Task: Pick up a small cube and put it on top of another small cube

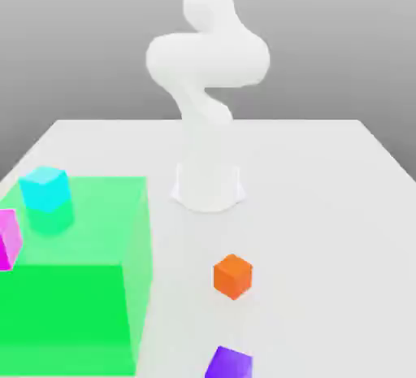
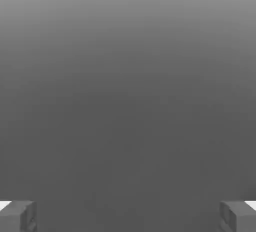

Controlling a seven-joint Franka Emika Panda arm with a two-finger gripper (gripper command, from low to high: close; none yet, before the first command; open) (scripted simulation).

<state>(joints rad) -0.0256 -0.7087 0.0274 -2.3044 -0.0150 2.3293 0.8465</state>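
The small purple cube [image 1: 229, 364] rests on the white table near the front edge in the exterior view. The small orange cube [image 1: 233, 275] sits on the table a little behind it, apart from it. The white arm rises from its base behind the orange cube and leaves the frame at the top. In the hand view my gripper [image 2: 128, 216] is open, its two grey fingertips [image 2: 17, 216] far apart with nothing between them, facing a plain grey background.
A translucent green block [image 1: 77, 275] fills the exterior view's left front of the table [image 1: 325, 206]. A cyan cube [image 1: 45, 189] sits at its far corner and a magenta cube [image 1: 6, 238] at its left edge. The arm's base [image 1: 208, 185] stands mid-table.
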